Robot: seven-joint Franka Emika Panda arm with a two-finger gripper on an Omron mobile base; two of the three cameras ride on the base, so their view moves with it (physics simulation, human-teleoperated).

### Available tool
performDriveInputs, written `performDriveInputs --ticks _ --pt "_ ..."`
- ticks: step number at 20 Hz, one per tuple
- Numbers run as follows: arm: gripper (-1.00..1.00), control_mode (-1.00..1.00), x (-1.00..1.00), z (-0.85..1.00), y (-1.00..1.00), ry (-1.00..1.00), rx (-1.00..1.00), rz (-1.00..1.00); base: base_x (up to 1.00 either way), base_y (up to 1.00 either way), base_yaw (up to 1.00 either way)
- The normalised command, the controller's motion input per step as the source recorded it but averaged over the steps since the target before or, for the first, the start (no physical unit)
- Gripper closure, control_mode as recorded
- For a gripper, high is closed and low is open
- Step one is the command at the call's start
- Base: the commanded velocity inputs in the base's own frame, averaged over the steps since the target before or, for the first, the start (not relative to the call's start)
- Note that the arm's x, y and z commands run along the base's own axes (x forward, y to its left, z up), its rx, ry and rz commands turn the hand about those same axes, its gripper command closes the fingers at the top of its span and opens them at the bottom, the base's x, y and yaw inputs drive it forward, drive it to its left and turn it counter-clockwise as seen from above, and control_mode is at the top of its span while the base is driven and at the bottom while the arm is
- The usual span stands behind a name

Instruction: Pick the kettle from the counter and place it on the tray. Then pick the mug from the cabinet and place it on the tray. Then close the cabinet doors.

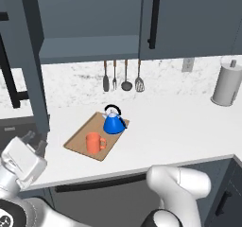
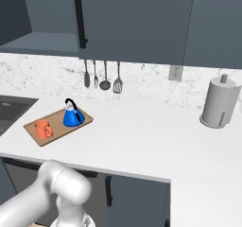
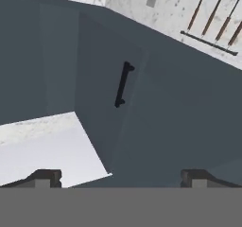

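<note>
The tabletop is plain white, and it runs along a wall of white speckled stone. One flat wooden tray lies on it, shaped like a cutting board. One small blue kettle with a cone shape, a black curved handle and a black knob stands on the tray's far end. One plain orange mug with a side handle stands on the near end, close to the kettle. Four cooking tools hang on the wall behind. One tall grey roll holder stands far off to the right. Above, one dark grey cabinet door is shut, and the left one swings open, showing a grey shelf. The pincer is low at the left, its two dark tips apart and holding nothing.
</note>
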Motion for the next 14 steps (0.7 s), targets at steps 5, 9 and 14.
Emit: performDriveInputs --ticks 5,9,14 --pt "-1.00 -1.00 -0.01 0.23 0.39 0.11 0.00 -0.02 0.00 0.00 0.00" --pt "-1.00 -1.00 0.00 0.42 0.15 0.14 0.00 -0.09 0.00 0.00 0.00" --pt "-1.00 -1.00 0.05 0.45 0.00 0.17 0.00 -0.12 0.00 0.00 0.00"
